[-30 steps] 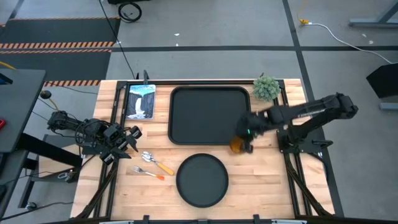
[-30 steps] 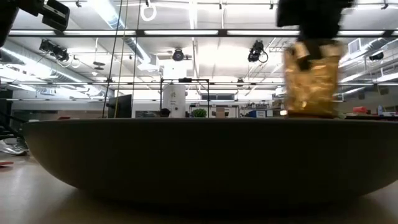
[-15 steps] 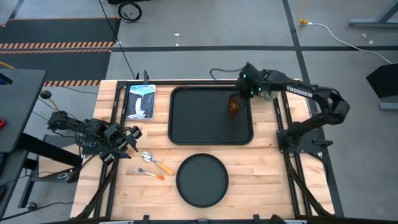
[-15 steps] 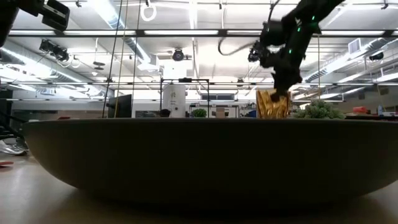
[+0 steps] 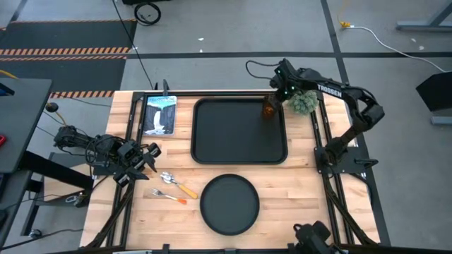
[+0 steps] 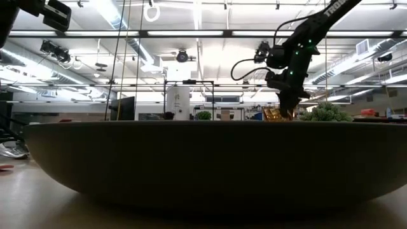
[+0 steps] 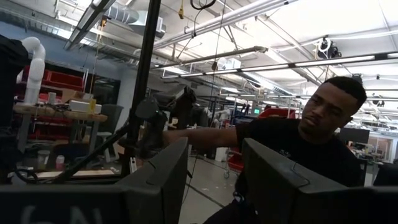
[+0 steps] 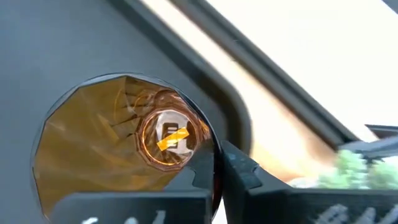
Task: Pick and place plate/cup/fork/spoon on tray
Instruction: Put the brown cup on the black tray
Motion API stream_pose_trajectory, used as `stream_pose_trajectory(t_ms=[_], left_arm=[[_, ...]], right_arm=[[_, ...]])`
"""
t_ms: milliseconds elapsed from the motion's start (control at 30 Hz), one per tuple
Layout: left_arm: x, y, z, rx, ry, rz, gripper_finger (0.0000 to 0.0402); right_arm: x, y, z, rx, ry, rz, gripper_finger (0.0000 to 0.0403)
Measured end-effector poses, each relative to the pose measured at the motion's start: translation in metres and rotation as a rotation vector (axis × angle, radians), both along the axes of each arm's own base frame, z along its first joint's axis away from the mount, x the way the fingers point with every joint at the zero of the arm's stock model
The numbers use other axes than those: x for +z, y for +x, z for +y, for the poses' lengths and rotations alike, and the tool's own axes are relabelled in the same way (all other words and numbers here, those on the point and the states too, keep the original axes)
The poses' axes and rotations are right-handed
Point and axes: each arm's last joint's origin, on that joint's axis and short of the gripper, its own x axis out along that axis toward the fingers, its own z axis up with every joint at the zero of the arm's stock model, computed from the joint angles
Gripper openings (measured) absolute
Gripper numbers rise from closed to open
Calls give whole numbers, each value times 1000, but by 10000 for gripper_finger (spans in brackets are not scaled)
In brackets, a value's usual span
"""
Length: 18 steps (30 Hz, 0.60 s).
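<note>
The amber cup [image 5: 268, 109] is over the far right corner of the black tray [image 5: 226, 141], beside the green plant [image 5: 304, 103]. My right gripper [image 5: 272, 104] is shut on it. The low view shows the cup [image 6: 275, 114] under the gripper [image 6: 284, 107], its base hidden behind the plate's rim [image 6: 203, 165]. The round black plate [image 5: 229, 204] lies on the table near the front edge. The spoon [image 5: 176, 183] and the fork [image 5: 168, 194] lie left of the plate. My left gripper [image 5: 152, 156] is open and empty at the table's left edge. My right gripper pinches the cup's wall at the rim [image 8: 214, 163], one finger [image 8: 143, 208] inside the cup and one finger [image 8: 245, 177] outside. The fingers come from above, pointing down. The cup stands upright, mouth up. Whether its base rests on the tray, I cannot tell.
A blue-and-white picture card [image 5: 159, 114] lies left of the tray at the far side. Bare wood lies to the right of the plate. A person [image 7: 311, 137] shows beyond the table in the left wrist view.
My right gripper has carried the cup from the tray's near right edge toward the table's far edge, to the tray's far right corner beside the plant, and has gone down there. The cup has stayed upright in the hold.
</note>
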Motion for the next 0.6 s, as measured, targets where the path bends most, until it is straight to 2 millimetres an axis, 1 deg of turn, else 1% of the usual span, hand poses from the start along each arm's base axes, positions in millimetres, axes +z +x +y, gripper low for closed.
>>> stream_pose_trajectory(t_ms=[167,367,467,600], left_arm=[[0,0,0,0,0,0,162],[0,0,0,0,0,0,162],[0,0,0,0,0,0,162],[0,0,0,0,0,0,162]], right_arm=[[1,-4,-12,-36,5,21,27],[-3,-7,-14,-36,40,23,30],[-4,-6,-13,-17,47,29,48],[-4,-4,-12,9,41,33,88]])
